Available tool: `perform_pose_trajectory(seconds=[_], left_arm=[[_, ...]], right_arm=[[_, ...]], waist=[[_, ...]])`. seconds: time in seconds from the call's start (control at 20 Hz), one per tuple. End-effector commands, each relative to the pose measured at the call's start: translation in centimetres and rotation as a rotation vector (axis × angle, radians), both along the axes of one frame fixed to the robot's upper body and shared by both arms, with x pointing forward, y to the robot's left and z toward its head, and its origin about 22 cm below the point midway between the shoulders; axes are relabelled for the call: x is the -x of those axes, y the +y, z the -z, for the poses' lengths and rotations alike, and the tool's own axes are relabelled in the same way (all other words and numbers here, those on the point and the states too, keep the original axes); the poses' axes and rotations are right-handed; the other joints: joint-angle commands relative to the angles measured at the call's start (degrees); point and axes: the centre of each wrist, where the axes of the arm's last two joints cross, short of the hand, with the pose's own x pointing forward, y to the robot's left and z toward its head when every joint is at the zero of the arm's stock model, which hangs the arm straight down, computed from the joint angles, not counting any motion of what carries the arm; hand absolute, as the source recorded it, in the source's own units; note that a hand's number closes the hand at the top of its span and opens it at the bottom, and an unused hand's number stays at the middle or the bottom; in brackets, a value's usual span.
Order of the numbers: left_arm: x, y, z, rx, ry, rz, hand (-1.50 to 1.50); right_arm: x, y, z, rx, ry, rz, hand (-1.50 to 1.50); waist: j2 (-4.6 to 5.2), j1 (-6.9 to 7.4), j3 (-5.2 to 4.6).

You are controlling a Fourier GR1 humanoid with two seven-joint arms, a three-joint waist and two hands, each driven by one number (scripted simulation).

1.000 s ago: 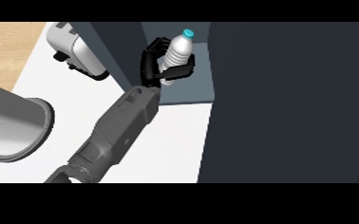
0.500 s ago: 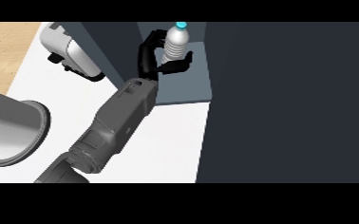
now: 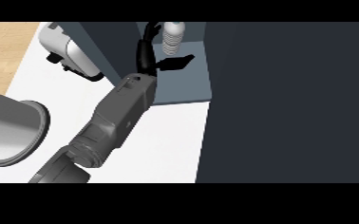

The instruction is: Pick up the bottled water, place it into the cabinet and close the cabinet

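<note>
Black left hand (image 3: 148, 52) (only hand visible) with fingers spread, holding nothing; upright white ribbed water bottle (image 3: 172, 40) stands just right of them inside grey cabinet (image 3: 189, 83).

- Bottle (image 3: 173, 39), at 12 o'clock: opaque white ribbed plastic, pale and faintly glossy.
- Hand (image 3: 145, 52): matt black, smooth, like moulded plastic.
- Forearm (image 3: 116, 118), centre: grey casing with a dull, smooth finish.
- Cabinet (image 3: 280, 104), from 3 o'clock: dark slate panels, flat and matt; the inner shelf a lighter blue-grey.
- Counter (image 3: 165, 142): plain white, smooth, no sheen.
- Floor (image 3: 15, 45), at 10 o'clock: light wood grain.
- Pot (image 3: 21, 130), at 9 o'clock: brushed grey metal with a soft shine.
- Appliance (image 3: 70, 52), at 11 o'clock: glossy white shell, black fittings.
</note>
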Motion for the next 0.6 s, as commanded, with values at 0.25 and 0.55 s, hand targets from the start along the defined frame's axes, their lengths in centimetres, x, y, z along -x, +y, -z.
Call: perform_pose_trajectory(seconds=[0.25, 0.55], left_arm=[[-0.6, -0.2, -1.0, 0.013, -0.037, 0.044, -1.50], [-0.6, -0.8, -1.6, 0.093, -0.063, 0.134, -1.50]], right_arm=[[1.8, -1.0, -1.9, -0.031, -0.002, -0.024, -1.50], [0.4, 0.0, -1.2, -0.037, -0.005, -0.037, -1.50]], waist=[[-0.06, -0.21, 0.03], [-0.10, 0.11, -0.01]])
